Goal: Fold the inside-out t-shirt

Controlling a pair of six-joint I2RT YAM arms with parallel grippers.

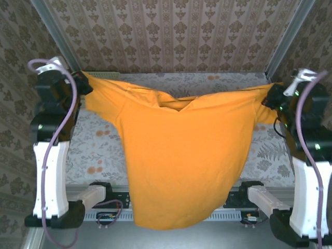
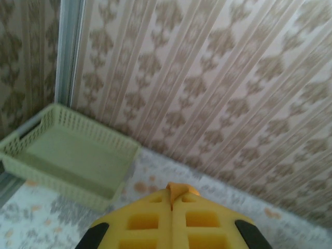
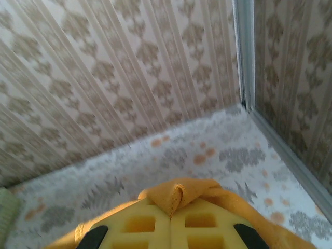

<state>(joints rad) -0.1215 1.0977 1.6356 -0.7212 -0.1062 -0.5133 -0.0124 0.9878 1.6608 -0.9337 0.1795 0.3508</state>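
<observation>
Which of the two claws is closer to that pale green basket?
Left. The left gripper, shut on the t-shirt, hangs close by the basket; the right gripper holds the other end, far across the table.

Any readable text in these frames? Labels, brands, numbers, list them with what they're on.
None readable.
t-shirt: the side facing the top camera is plain orange, no print in sight.
basket: plain green mesh, no label.
wall and table cover: ornament and floral patterns only, no lettering.
</observation>
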